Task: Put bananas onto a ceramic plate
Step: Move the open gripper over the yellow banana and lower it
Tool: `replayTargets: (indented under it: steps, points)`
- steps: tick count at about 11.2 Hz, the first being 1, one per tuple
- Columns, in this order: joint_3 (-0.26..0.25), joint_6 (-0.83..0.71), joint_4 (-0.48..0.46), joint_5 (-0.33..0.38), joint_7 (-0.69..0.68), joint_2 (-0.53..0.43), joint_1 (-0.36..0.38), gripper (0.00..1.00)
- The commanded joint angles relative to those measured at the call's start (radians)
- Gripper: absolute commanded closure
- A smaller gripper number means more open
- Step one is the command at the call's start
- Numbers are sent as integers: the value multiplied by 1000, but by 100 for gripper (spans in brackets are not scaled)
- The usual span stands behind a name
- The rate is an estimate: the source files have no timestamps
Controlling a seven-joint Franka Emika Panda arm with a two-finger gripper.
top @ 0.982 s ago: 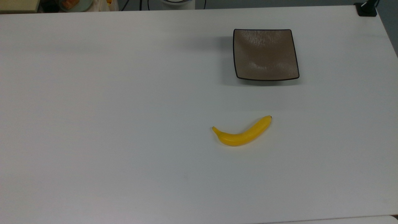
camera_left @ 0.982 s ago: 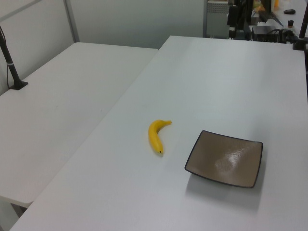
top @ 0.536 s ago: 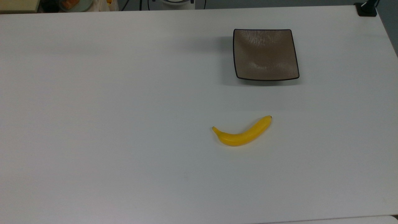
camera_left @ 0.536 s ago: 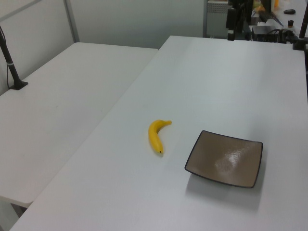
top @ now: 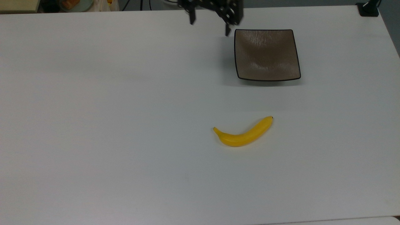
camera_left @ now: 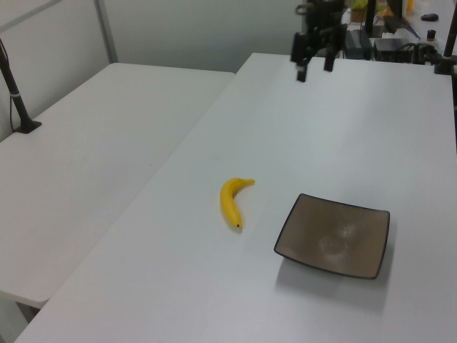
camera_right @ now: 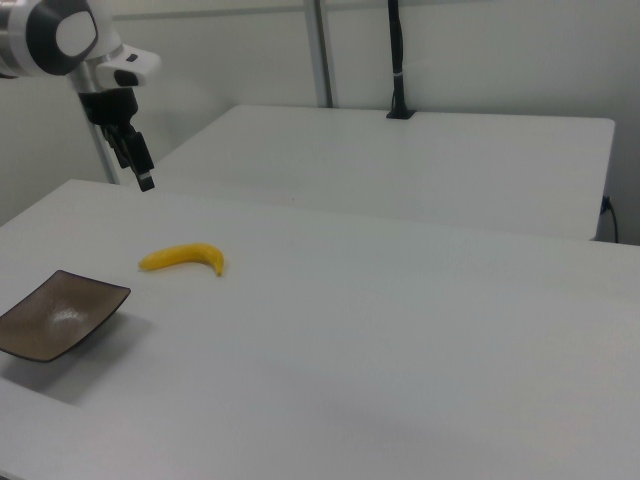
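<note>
A yellow banana (top: pixel 242 136) lies alone on the white table, in front of the plate in the top view; it also shows as the banana (camera_left: pixel 229 204) in the left view and the banana (camera_right: pixel 184 257) in the right view. The square brown plate (top: pixel 266 54) with a black rim sits bare, seen too as the plate (camera_left: pixel 333 236) and the plate (camera_right: pixel 55 315). My gripper (top: pixel 210 24) hangs open above the table's far edge, just off the plate's top-left corner in the top view, holding nothing. It appears high above the table as the gripper (camera_left: pixel 315 68) and the gripper (camera_right: pixel 138 166).
A black clamp base (top: pixel 368 9) sits at the table's far right corner in the top view. A second white table (camera_left: pixel 93 143) adjoins on the left view's left, with a black post (camera_right: pixel 397 60) on it. Clutter (top: pixel 72 4) lies beyond the far edge.
The gripper has come into view over the far edge of the table near the plate. The banana and the plate have not moved.
</note>
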Motion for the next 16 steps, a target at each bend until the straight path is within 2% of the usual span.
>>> replayTargets:
  steps: [1,3,4,5,6,7,9,11,16]
  points:
    - [38,69,64,2,300,93,36,0]
    - [40,140,85,-3,485,154,62,0]
    - [40,150,130,-10,578,211,70,0]
    - [38,147,212,-17,673,295,70,0]
    - [38,148,252,-29,715,340,71,0]
    - [38,164,269,-56,739,384,82,0]
    - [38,252,271,-63,750,452,85,0]
    - [35,316,337,-64,749,557,80,0]
    - [32,450,357,-83,749,680,80,0]
